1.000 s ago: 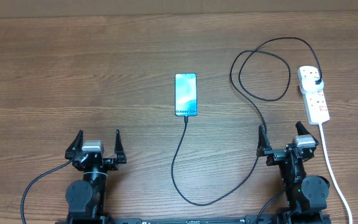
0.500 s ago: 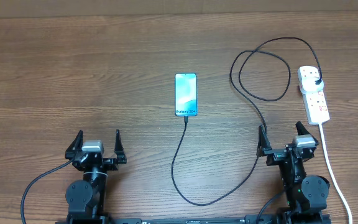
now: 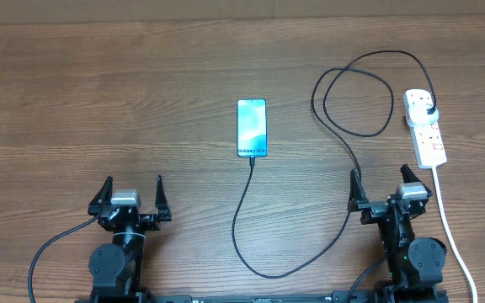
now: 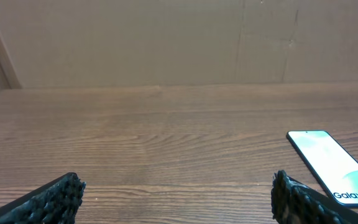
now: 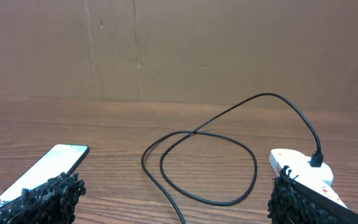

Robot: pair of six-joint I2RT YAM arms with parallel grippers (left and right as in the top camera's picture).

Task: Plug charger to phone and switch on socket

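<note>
The phone (image 3: 252,128) lies flat mid-table, cyan screen up, "Galaxy S24" text at its near end. It also shows in the left wrist view (image 4: 331,165) and the right wrist view (image 5: 45,169). The charger (image 3: 345,141) is a black cable; its tip sits at the phone's near end and its plug sits in the far end of the socket (image 3: 425,126), a white power strip at the right. The cable loops in the right wrist view (image 5: 197,158) beside the socket (image 5: 300,167). My left gripper (image 3: 131,192) and right gripper (image 3: 381,183) are open and empty near the front edge.
The socket's thick white cord (image 3: 449,223) runs toward the front right corner past my right arm. The black cable sweeps in a low curve (image 3: 263,265) between the two arms. A brown cardboard wall (image 4: 166,37) stands behind the table.
</note>
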